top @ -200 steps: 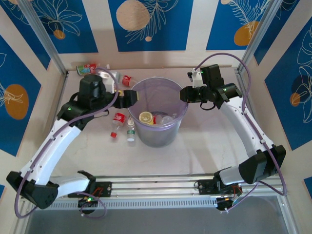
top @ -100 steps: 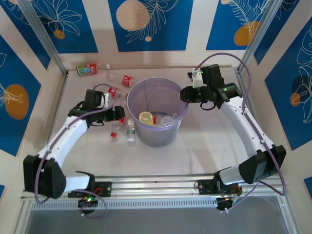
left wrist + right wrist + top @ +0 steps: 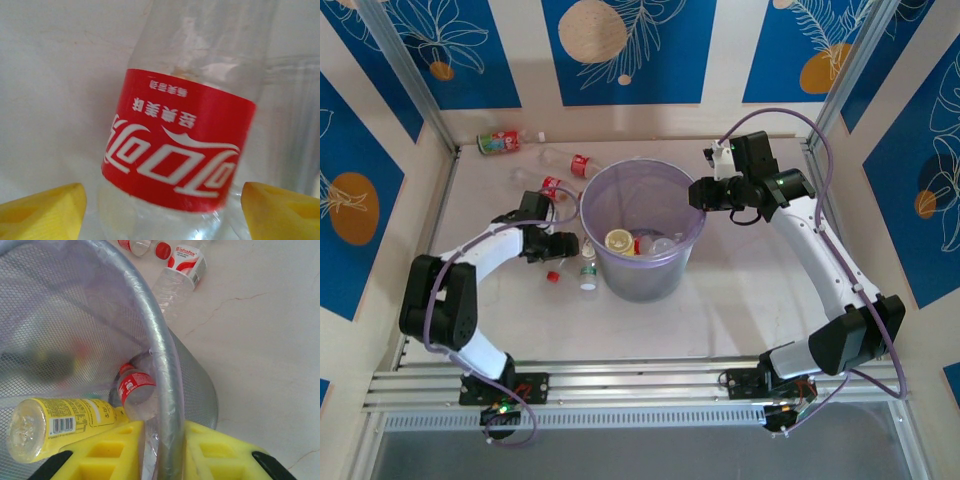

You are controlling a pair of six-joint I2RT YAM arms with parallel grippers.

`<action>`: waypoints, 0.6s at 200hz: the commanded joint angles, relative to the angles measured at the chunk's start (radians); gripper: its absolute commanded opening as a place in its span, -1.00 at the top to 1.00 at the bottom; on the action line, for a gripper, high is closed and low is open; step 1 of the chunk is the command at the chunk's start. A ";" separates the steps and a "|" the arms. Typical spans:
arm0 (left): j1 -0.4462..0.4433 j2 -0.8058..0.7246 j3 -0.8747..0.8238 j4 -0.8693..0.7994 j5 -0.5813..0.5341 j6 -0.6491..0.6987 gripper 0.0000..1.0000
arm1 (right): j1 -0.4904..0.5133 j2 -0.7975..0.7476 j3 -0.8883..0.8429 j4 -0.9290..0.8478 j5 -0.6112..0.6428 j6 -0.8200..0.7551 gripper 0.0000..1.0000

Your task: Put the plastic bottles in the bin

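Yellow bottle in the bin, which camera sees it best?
The right wrist camera. There the yellow bottle lies on its side inside the bin, close up, with its label and barcode showing. The top camera shows it as just a small round yellow spot down in the bin.

Red-label bottle [image 3: 175,150] cropped top, bottom; left fingers [image 3: 40,212] cut off below.

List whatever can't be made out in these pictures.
Left wrist view: the red-label bottle runs past the frame edges, so both ends are cut off.
Top view: the left gripper is too small to show whether its fingers touch a bottle.
Right wrist view: the bin rim and the right gripper cover part of a small labelled bottle inside; the far wall is blurred.
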 commanded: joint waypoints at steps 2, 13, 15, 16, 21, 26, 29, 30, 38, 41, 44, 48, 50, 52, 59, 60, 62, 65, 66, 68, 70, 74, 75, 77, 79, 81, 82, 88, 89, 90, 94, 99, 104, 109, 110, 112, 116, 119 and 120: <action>0.006 0.036 0.013 0.042 -0.023 0.022 -0.59 | 0.000 0.006 0.032 -0.023 0.008 -0.017 0.52; 0.007 0.057 0.008 0.050 -0.023 0.019 -0.57 | 0.000 0.007 0.033 -0.024 0.008 -0.018 0.52; 0.007 0.060 0.008 0.053 -0.023 0.019 -0.57 | 0.000 0.008 0.034 -0.025 0.008 -0.018 0.52; 0.007 0.063 0.008 0.054 -0.022 0.019 -0.57 | -0.001 0.007 0.033 -0.025 0.009 -0.019 0.52; 0.006 0.071 0.006 0.060 -0.020 0.018 -0.54 | -0.002 0.009 0.034 -0.024 0.009 -0.019 0.52; 0.006 0.078 0.005 0.064 -0.018 0.017 -0.52 | -0.002 0.009 0.033 -0.026 0.010 -0.019 0.52; 0.006 0.081 0.004 0.070 -0.016 0.014 -0.50 | -0.002 0.009 0.033 -0.026 0.010 -0.021 0.52; 0.006 0.082 0.003 0.071 -0.016 0.014 -0.50 | -0.002 0.009 0.033 -0.026 0.010 -0.021 0.52; 0.006 0.090 0.001 0.080 -0.012 0.010 -0.45 | -0.002 0.010 0.033 -0.026 0.009 -0.021 0.52; 0.007 0.094 0.001 0.084 -0.010 0.008 -0.43 | -0.001 0.010 0.033 -0.026 0.010 -0.021 0.52; 0.006 0.097 0.000 0.086 -0.009 0.008 -0.41 | -0.003 0.010 0.033 -0.026 0.010 -0.022 0.52; 0.006 0.101 0.001 0.089 -0.008 0.006 -0.40 | -0.003 0.010 0.033 -0.027 0.010 -0.021 0.52; 0.006 0.101 0.001 0.090 -0.008 0.006 -0.38 | -0.003 0.009 0.033 -0.027 0.011 -0.021 0.52; 0.007 0.102 0.001 0.091 -0.009 0.005 -0.36 | -0.003 0.009 0.033 -0.028 0.011 -0.021 0.52; 0.007 0.107 0.001 0.097 -0.008 0.004 -0.32 | -0.003 0.007 0.033 -0.028 0.011 -0.019 0.52; 0.007 0.108 0.001 0.098 -0.009 0.004 -0.31 | -0.002 0.008 0.032 -0.028 0.011 -0.019 0.52; 0.007 0.108 0.001 0.099 -0.008 0.004 -0.30 | -0.002 0.007 0.032 -0.027 0.011 -0.019 0.52; 0.007 0.109 0.002 0.100 -0.009 0.003 -0.27 | -0.002 0.007 0.032 -0.028 0.011 -0.019 0.52; 0.006 0.109 0.003 0.100 -0.008 0.004 -0.25 | -0.002 0.007 0.032 -0.029 0.011 -0.019 0.52; 0.006 0.111 0.003 0.100 -0.009 0.004 -0.24 | -0.002 0.008 0.032 -0.028 0.011 -0.019 0.52; 0.006 0.111 0.004 0.100 -0.008 0.004 -0.23 | -0.002 0.008 0.031 -0.027 0.011 -0.020 0.52; 0.006 0.113 0.006 0.097 -0.008 0.004 -0.20 | -0.002 0.006 0.032 -0.028 0.011 -0.019 0.52; 0.006 0.113 0.007 0.097 -0.008 0.004 -0.20 | -0.001 0.006 0.032 -0.027 0.012 -0.018 0.52; 0.006 0.114 0.007 0.098 -0.008 0.004 -0.19 | -0.001 0.006 0.030 -0.027 0.013 -0.019 0.52; 0.006 0.114 0.006 0.097 -0.008 0.004 -0.19 | 0.000 0.006 0.030 -0.028 0.013 -0.019 0.52; 0.006 0.114 0.008 0.097 -0.007 0.004 -0.18 | -0.001 0.006 0.030 -0.027 0.013 -0.018 0.52; 0.006 0.113 0.008 0.097 -0.006 0.004 -0.18 | -0.001 0.006 0.030 -0.028 0.013 -0.019 0.52; 0.005 0.112 0.009 0.096 -0.006 0.004 -0.17 | -0.002 0.004 0.029 -0.027 0.013 -0.018 0.52; 0.006 0.110 0.009 0.095 -0.006 0.004 -0.17 | -0.001 0.005 0.029 -0.026 0.014 -0.018 0.52; 0.007 0.109 0.009 0.095 -0.006 0.005 -0.17 | -0.001 0.004 0.029 -0.027 0.013 -0.018 0.52; 0.006 0.105 0.008 0.094 -0.006 0.004 -0.14 | 0.000 0.004 0.028 -0.026 0.013 -0.018 0.52; 0.005 0.101 0.008 0.091 -0.006 0.005 -0.12 | -0.002 0.005 0.028 -0.027 0.013 -0.018 0.52; 0.006 0.094 0.006 0.088 -0.006 0.004 -0.11 | -0.001 0.005 0.029 -0.027 0.013 -0.018 0.52; 0.007 0.086 0.009 0.081 -0.007 0.004 -0.10 | 0.000 0.005 0.030 -0.026 0.012 -0.018 0.52; 0.007 0.084 0.008 0.079 -0.007 0.006 -0.10 | 0.000 0.004 0.030 -0.026 0.011 -0.018 0.52; 0.007 0.079 0.009 0.075 -0.008 0.005 -0.10 | -0.001 0.005 0.030 -0.026 0.012 -0.018 0.52; 0.006 0.071 0.009 0.070 -0.009 0.006 -0.09 | -0.001 0.004 0.031 -0.026 0.013 -0.018 0.52; 0.006 0.063 0.008 0.066 -0.008 0.006 -0.07 | 0.000 0.005 0.030 -0.026 0.013 -0.018 0.52; 0.007 0.060 0.008 0.065 -0.009 0.006 -0.07 | -0.001 0.005 0.030 -0.026 0.013 -0.018 0.52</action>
